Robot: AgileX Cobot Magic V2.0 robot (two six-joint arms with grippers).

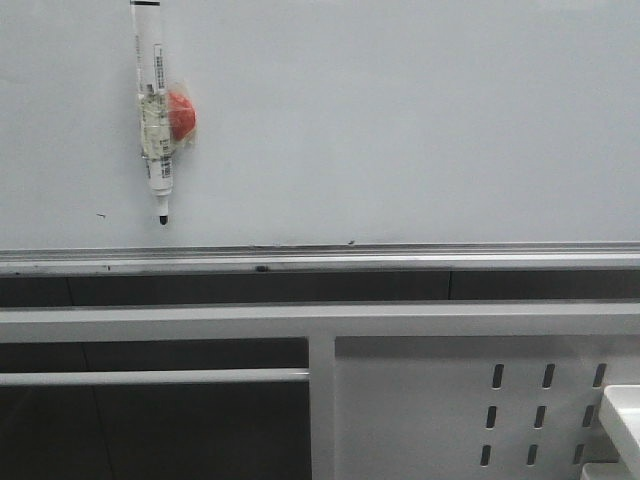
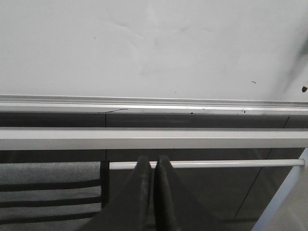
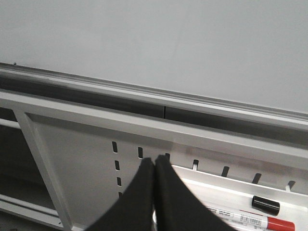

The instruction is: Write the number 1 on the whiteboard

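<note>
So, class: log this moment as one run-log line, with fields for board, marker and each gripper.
whiteboard: no digit drawn | marker: hanging on board, tip down, unheld | left gripper: shut, empty | right gripper: shut, empty

Whiteboard (image 1: 400,120): glossy, smooth, pale grey-white. Strip (image 1: 400,258) along its lower edge: brushed silver metal. Slotted panel (image 1: 450,400), lower right: white painted metal, matt. Marker (image 1: 155,110), upper left: white plastic, clear tape wrap.

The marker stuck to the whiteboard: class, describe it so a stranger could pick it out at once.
Find the whiteboard, the big pale glossy board above a silver strip. High on its left side hangs a white marker, upright, black tip down. A red round piece taped to its side marks it out; the only marks nearby are tiny dark specks.
</note>
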